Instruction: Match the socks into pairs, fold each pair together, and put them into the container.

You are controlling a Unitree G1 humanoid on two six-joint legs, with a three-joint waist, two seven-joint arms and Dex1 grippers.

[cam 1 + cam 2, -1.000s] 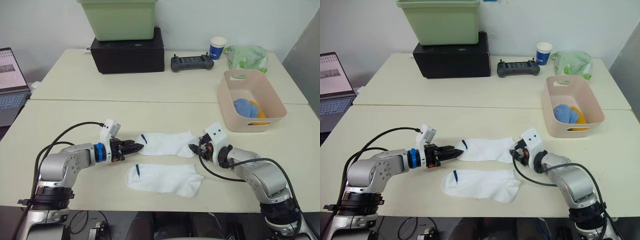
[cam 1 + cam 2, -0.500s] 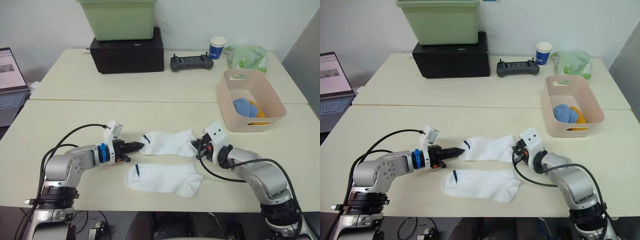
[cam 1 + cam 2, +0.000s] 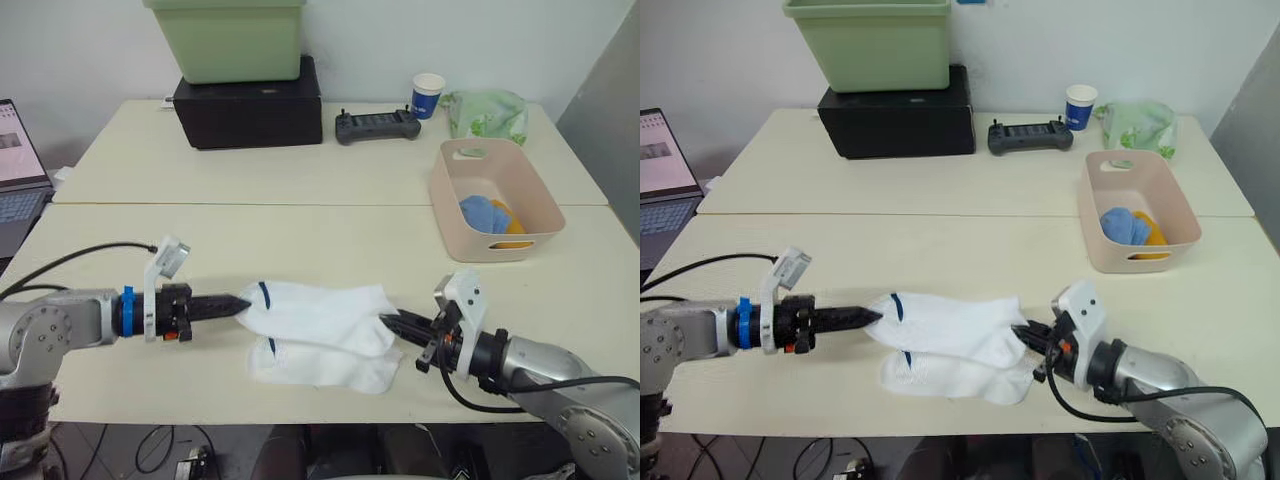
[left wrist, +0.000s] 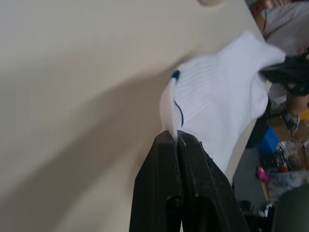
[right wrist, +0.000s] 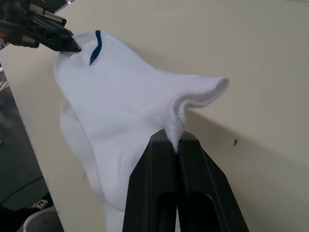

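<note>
White sock [image 3: 320, 310] stretched btwn both grippers, lower centre, over its mate [image 3: 320, 365].
Left gripper [image 3: 238, 305] & right gripper [image 3: 392, 322] each pinch an end; soft, light, limp — hold by edges.

Upper sock [image 3: 320, 310] over lower sock [image 3: 325, 368], near table edge; container [image 3: 540, 238] behind right, socks inside.

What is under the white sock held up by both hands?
The second white sock lies flat on the table beneath the held sock. Its near edge and toe show; the rest is covered. Left hand and right hand pinch the upper sock's ends.
</note>
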